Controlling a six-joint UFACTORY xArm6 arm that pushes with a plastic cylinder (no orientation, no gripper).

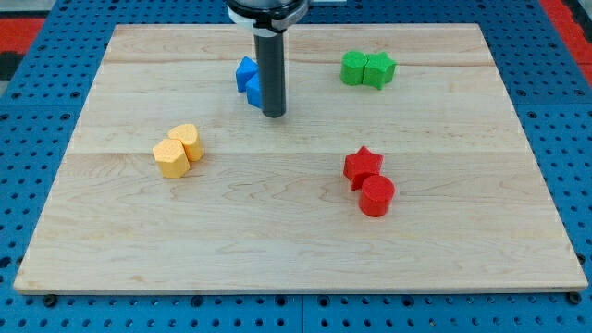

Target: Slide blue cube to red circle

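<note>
Two blue blocks sit at the view's top centre, partly hidden behind my rod. One blue block (245, 70) is at the upper left and the other blue block (253, 91) is just below it; I cannot tell which is the cube. My tip (274, 115) rests on the board just right of and below the lower blue block, close to it. The red circle (376, 196), a short cylinder, lies at the view's lower right, touching a red star (363, 166) above it.
Two green blocks (366, 68) sit together at the view's top right. Two yellow blocks (178, 151) sit together at the view's left. The wooden board (296, 250) lies on a blue pegboard surface.
</note>
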